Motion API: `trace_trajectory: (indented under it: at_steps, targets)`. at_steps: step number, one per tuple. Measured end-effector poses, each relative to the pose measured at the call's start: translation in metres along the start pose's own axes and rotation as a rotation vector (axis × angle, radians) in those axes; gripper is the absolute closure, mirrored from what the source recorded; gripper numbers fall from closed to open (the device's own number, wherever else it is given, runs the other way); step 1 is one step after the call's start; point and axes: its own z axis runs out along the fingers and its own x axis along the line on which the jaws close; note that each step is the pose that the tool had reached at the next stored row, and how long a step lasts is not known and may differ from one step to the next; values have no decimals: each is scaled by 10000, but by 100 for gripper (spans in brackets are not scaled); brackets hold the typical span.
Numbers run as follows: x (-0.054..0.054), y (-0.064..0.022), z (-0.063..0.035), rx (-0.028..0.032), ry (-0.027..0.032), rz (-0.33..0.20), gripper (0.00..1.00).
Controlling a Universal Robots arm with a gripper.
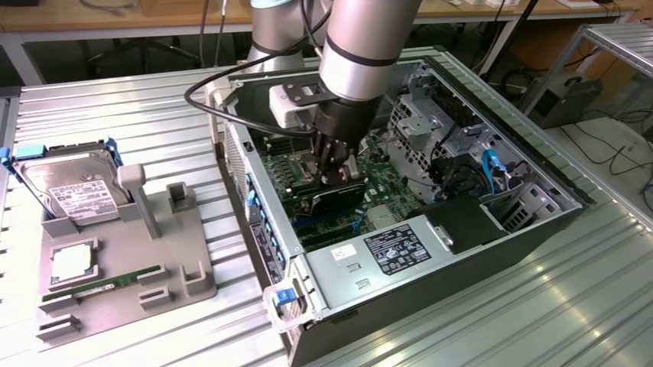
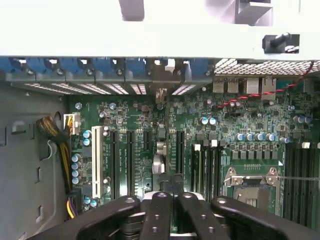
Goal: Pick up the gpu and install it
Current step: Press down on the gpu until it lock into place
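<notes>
My gripper (image 1: 337,180) reaches down into the open computer case (image 1: 531,164), over the green motherboard (image 1: 383,180). The gpu (image 1: 340,200), a thin black card, hangs under its fingertips, just above the board. In the wrist view the black fingers (image 2: 156,212) sit close together with the gpu (image 2: 159,165) between them, seen edge-on. The card lines up with the long expansion slots (image 2: 179,150), and its silver bracket end (image 2: 160,87) sits near the row of blue rear latches (image 2: 100,67). Whether the card is seated in a slot is hidden.
A grey holder (image 1: 179,264) on the exterior view's left carries the hard drive (image 1: 72,187), a processor chip (image 1: 73,262) and a green memory stick (image 1: 102,281). Inside the case are the power supply (image 1: 393,248), the drive cage (image 1: 429,115), the processor socket (image 2: 252,187) and a cable bundle (image 2: 60,137).
</notes>
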Motion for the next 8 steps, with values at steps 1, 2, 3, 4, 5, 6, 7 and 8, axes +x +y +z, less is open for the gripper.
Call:
trace_trajectory:
  at_steps: [1,2,3,4,5,6,7,8]
  targets:
    - [-4,10,17,6,29,0,89]
    - [-6,12,29,7,50,0,89]
    - [-9,13,41,7,76,0,89]
    - [-11,12,53,7,103,0,89]
    - [-13,12,65,6,128,-1,89]
    - [-13,11,81,7,159,-1,89]
    - [-13,11,92,6,187,0,89]
    - [-12,11,102,7,207,0,89]
